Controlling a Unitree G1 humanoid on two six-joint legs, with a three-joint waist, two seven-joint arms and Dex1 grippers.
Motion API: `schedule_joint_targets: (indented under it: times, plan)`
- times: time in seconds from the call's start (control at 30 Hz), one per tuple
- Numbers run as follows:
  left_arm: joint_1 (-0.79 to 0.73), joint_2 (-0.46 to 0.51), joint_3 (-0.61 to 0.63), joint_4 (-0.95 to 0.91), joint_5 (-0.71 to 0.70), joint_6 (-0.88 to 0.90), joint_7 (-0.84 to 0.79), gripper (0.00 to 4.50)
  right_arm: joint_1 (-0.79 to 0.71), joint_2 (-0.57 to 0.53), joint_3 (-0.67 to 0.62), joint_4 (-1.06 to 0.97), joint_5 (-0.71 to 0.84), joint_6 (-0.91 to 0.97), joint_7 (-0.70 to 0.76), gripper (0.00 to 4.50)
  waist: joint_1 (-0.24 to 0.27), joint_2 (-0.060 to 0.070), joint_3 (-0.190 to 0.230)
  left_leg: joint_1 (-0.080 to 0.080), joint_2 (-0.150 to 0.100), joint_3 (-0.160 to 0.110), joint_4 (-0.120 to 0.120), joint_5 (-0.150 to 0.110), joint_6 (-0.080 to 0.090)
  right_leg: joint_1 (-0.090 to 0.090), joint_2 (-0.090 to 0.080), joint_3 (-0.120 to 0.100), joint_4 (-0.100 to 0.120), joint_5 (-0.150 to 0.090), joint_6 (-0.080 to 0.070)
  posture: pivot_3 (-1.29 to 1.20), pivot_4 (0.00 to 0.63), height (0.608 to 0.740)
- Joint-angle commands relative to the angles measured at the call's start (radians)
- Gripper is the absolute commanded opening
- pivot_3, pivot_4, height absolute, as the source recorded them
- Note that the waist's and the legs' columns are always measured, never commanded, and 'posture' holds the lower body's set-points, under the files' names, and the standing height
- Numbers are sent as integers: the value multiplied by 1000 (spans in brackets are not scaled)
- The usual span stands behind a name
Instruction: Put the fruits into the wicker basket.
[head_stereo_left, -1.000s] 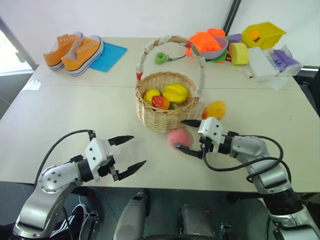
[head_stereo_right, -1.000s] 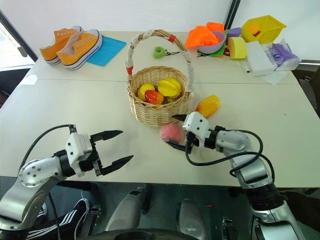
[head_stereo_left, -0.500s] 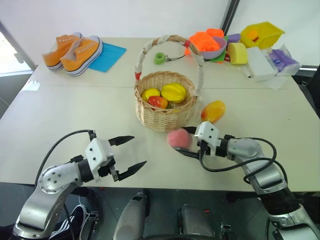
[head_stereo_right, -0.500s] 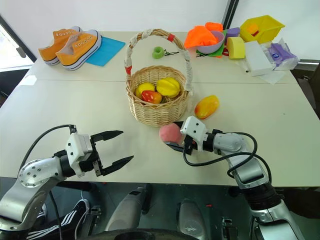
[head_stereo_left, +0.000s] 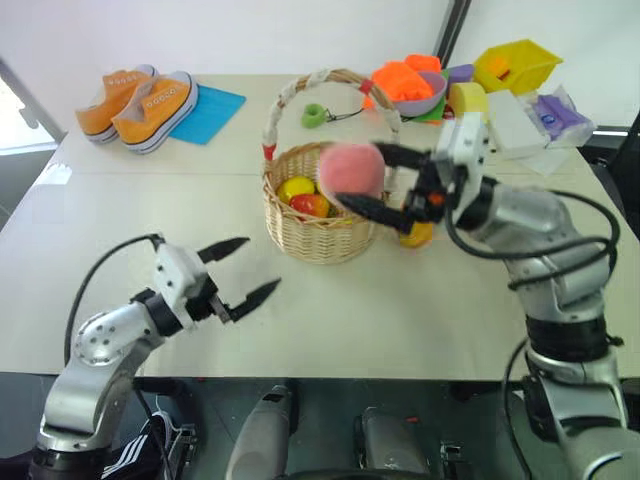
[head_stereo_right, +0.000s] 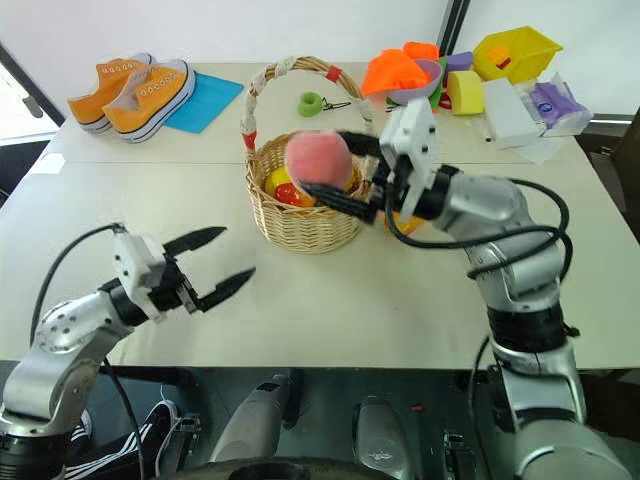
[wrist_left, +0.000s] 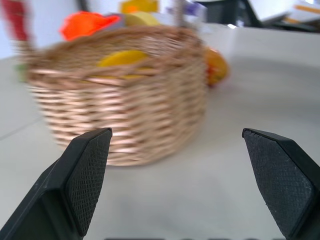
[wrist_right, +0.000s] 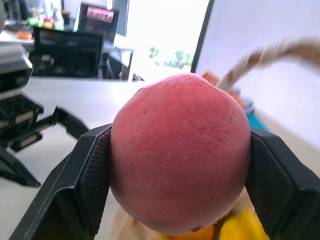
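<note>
My right fingers pinch the pink peach from both sides, and I hold it in the air over the near rim of the wicker basket, under the arch of its white-wrapped handle. The drop turns on that one relation: the peach hangs above the basket's mouth on the side toward my right arm, so I judge a short carry toward the middle should do before I let go, minding the handle. The peach is round, so its turn in my grip matters little.

Inside the basket lie yellow fruits and a red-orange one. The orange-yellow mango lies on the desk just beside the basket, on my right arm's side.

My left fingers stand spread wide and empty, pointing toward the basket, low over the desk and apart from it.
</note>
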Motion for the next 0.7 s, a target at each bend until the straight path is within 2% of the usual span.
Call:
schedule_joint_targets:
  times: [0.03,0.13,0.27,0.33,0.37,0.43,0.57,0.7]
  plan:
    - [-22,-31,36,-4,-8,-8,63,4500,-100,92,114,122,-163,-103,-92,3189,-6,0,0,0,0,0,0,0,0,-1,1,0,1,0,0,0,150,740]
    - [-17,-43,37,-13,-4,-5,86,4500,-128,126,148,217,-245,-147,-127,3189,-3,0,0,0,0,0,0,1,-1,-2,3,0,3,0,0,0,150,740]
    - [-9,-45,19,-33,2,-3,102,4500,-108,127,177,248,-296,-188,-111,3189,1,0,0,0,0,-1,0,2,-2,-1,4,0,4,0,0,0,150,740]
    - [0,-45,12,-37,4,-4,103,4500,-94,133,167,235,-272,-169,-92,4212,-2,0,0,0,0,0,1,2,-2,-1,4,0,4,0,0,0,150,740]
    - [7,-44,6,-39,7,-6,101,4500,-88,131,166,227,-279,-176,-93,4484,-3,0,0,1,0,0,1,2,-2,-1,4,0,5,0,0,0,150,740]
    - [15,-44,-5,-43,10,-8,98,4500,-76,120,165,220,-306,-209,-100,4484,-3,0,0,1,1,0,0,2,-2,-1,4,0,5,0,0,0,150,740]
    - [15,-44,-11,-48,6,-6,95,4500,-45,111,144,176,-273,-197,-73,4484,-3,0,0,1,1,-1,0,2,-2,-1,5,0,5,0,0,0,150,740]
    - [22,-22,-31,-70,-29,13,41,4500,51,60,-4,-25,-28,-88,16,4484,5,0,0,0,1,-1,0,2,-2,-1,4,1,5,0,0,0,150,740]
